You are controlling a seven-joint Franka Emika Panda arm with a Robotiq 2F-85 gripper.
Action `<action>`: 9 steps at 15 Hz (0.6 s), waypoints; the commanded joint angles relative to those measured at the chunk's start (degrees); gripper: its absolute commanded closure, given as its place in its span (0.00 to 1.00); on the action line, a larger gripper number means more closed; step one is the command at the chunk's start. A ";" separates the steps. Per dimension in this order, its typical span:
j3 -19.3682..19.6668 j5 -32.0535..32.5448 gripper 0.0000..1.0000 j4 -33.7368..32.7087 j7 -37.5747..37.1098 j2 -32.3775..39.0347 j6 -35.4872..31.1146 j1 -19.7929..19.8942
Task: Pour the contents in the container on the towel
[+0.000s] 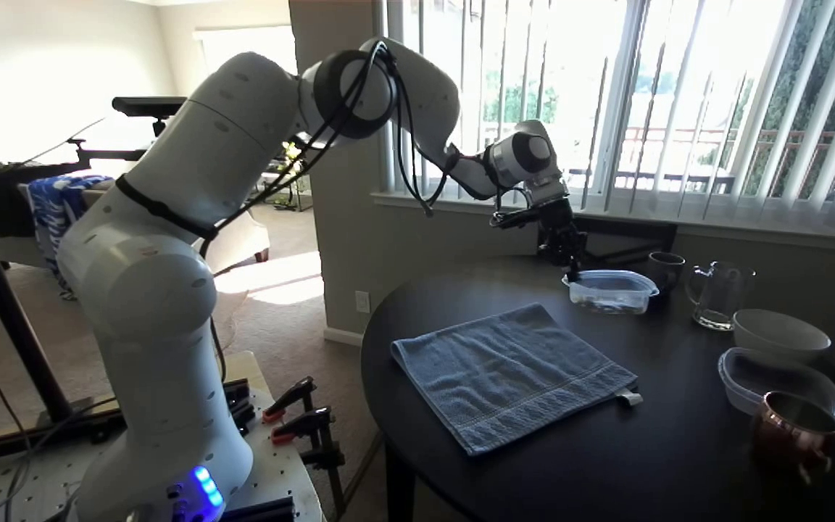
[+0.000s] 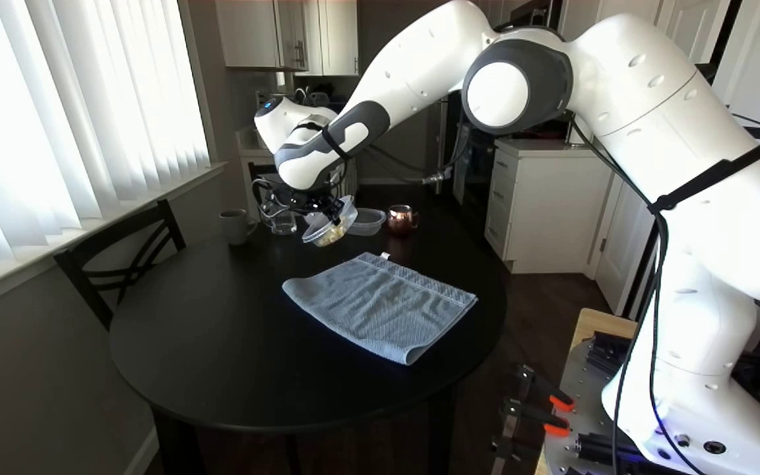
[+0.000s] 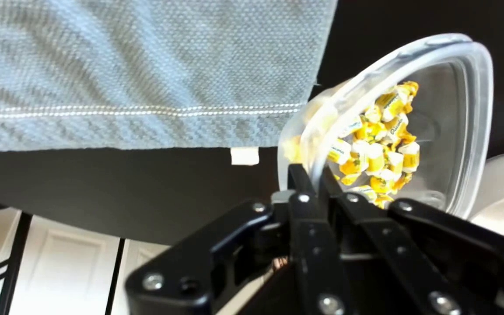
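Note:
The container [image 3: 444,105] is a clear plastic tub holding several yellow-and-white wrapped candies [image 3: 374,148]. It shows in both exterior views [image 1: 609,292] [image 2: 348,214], held above the table and tilted in one of them. My gripper [image 3: 315,175] is shut on the container's rim, one finger on each side of the wall; its fingers also show in the exterior views [image 1: 572,274] [image 2: 338,216]. The towel [image 1: 512,377] is a blue-grey woven cloth lying flat with slight wrinkles on the dark round table. In the wrist view the towel [image 3: 147,65] is left of the container, whose near edge reaches the towel's corner.
Beyond the container stand a grey mug [image 1: 665,270], a glass mug [image 1: 723,293], a white bowl [image 1: 780,333], another clear plastic tub [image 1: 740,377] and a copper mug [image 1: 794,428]. A black chair [image 2: 129,260] stands by the window side of the table [image 2: 221,356].

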State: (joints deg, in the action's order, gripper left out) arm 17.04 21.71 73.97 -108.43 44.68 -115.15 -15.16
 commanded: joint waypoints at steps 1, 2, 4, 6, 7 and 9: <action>-2.25 4.06 0.95 0.30 6.20 -1.27 8.85 0.10; -2.69 5.14 0.95 0.23 7.68 -1.13 11.15 -0.04; -3.31 7.77 0.95 0.33 10.70 -1.00 15.03 -0.41; -3.76 10.80 0.95 0.92 13.60 -1.10 18.15 -0.80; -3.90 12.44 0.95 1.26 15.17 -1.26 19.46 -1.02; -4.68 15.76 0.95 2.99 18.25 -2.04 21.21 -1.27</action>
State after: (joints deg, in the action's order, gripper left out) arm 13.34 32.99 73.94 -95.17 44.70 -96.59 -15.92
